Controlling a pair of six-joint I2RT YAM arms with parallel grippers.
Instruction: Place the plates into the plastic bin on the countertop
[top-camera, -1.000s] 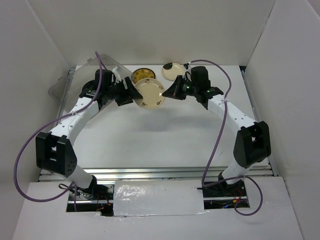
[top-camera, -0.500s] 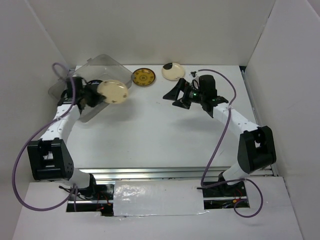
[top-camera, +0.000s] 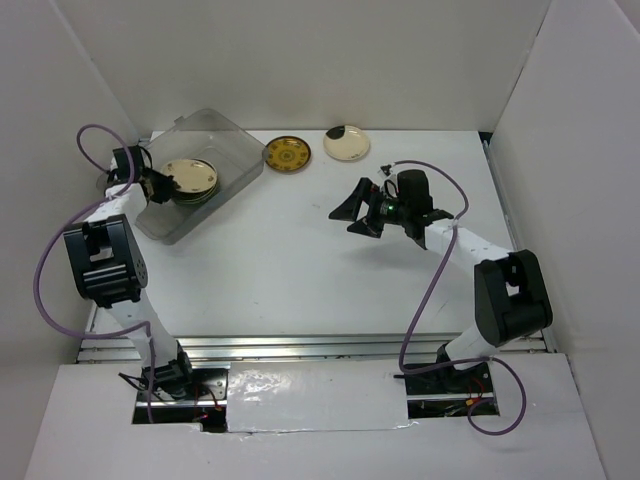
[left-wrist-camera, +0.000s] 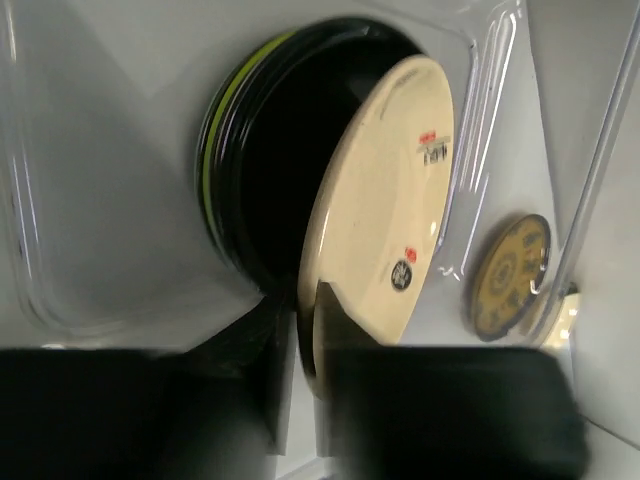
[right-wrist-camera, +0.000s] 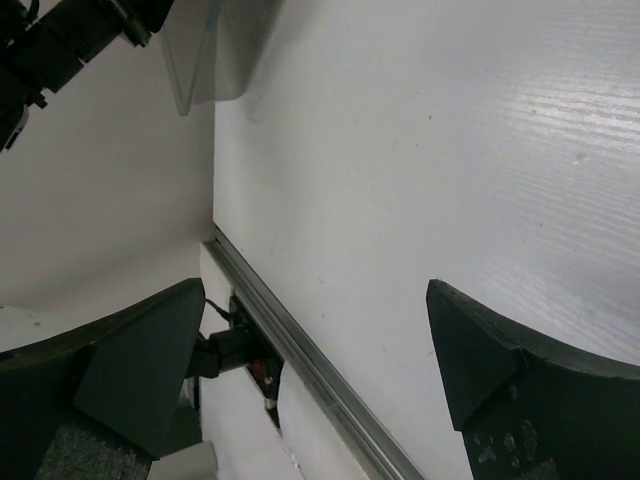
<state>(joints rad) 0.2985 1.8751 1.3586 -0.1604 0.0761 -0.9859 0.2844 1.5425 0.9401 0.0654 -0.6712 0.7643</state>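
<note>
The clear plastic bin (top-camera: 170, 232) stands at the countertop's (top-camera: 300, 260) back left. In it a cream plate (top-camera: 190, 178) leans on a stack showing a black plate (left-wrist-camera: 270, 170) and a lime green rim (left-wrist-camera: 208, 170). My left gripper (top-camera: 160, 187) reaches into the bin, and in the wrist view its fingers (left-wrist-camera: 305, 300) pinch the cream plate's (left-wrist-camera: 390, 200) near rim. A mustard-gold plate (top-camera: 287, 153) and a cream plate with a black patch (top-camera: 347, 143) lie at the back. My right gripper (top-camera: 352, 212) hovers open and empty over bare countertop (right-wrist-camera: 315, 287).
White walls close in the back and both sides. A metal rail (top-camera: 310, 345) runs along the front edge, also seen in the right wrist view as the rail (right-wrist-camera: 300, 360). The mustard-gold plate (left-wrist-camera: 510, 275) shows through the bin's wall (left-wrist-camera: 60, 200).
The left arm swung left from the middle, carrying the cream plate into the bin onto the stack. The right gripper opened wide and moved down and toward the front.
</note>
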